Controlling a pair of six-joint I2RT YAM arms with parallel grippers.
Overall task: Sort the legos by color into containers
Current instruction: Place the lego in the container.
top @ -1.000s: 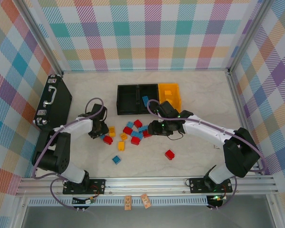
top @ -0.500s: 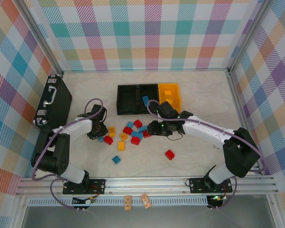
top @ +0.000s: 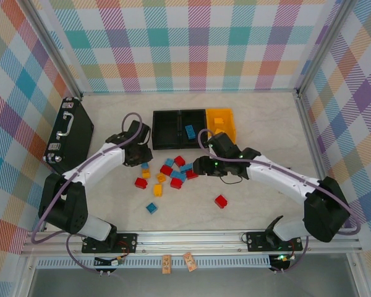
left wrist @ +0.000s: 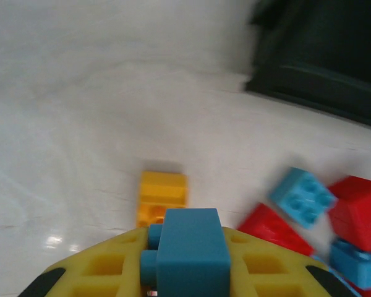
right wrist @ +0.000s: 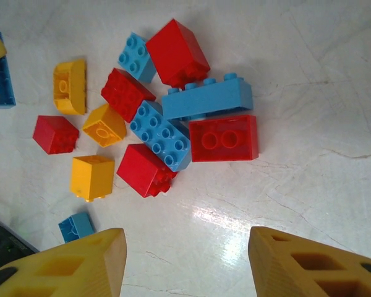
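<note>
Red, blue, yellow legos (top: 176,183) loose near three joined containers (top: 166,131).

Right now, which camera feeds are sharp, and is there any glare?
Left wrist: blurred, the black bin smeared, the held blue brick soft. Right wrist: sharp, with a glare patch on the table below the legos. Top external: sharp, evenly lit.

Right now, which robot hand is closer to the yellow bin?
Right. The right gripper hangs just in front of the yellow bin; the left gripper is by the leftmost black bin.
</note>
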